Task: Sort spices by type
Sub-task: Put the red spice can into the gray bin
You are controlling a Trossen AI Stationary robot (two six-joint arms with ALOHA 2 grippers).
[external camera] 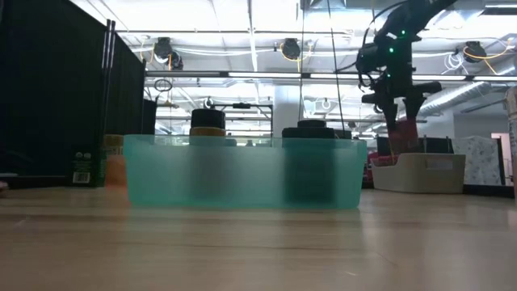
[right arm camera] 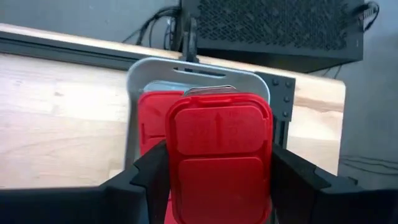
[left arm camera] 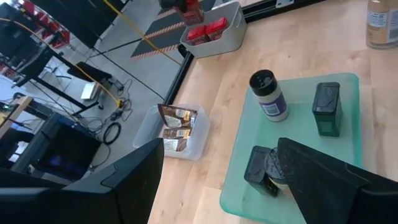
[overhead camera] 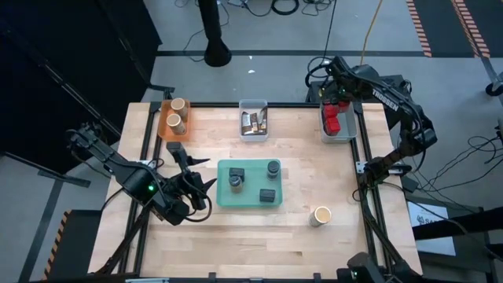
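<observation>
- Right gripper (right arm camera: 217, 180) is hanging over the white bin (overhead camera: 339, 135) at the counter's far right corner, fingers clamped on a red cube (right arm camera: 219, 155).
- Advice: lower squarely beside the red cubes already binned, then release.
- Left gripper (overhead camera: 191, 174) is waiting beside the teal tray (overhead camera: 224, 198), fingers apart, empty.

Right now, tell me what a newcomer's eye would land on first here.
The right gripper holds a bright red cube over the white bin at the table's far right corner, where more red ones lie. In the middle sits the teal tray with two dark-lidded jars and two dark blocks. One tan round jar stands alone on the bare wood near the front.
</observation>
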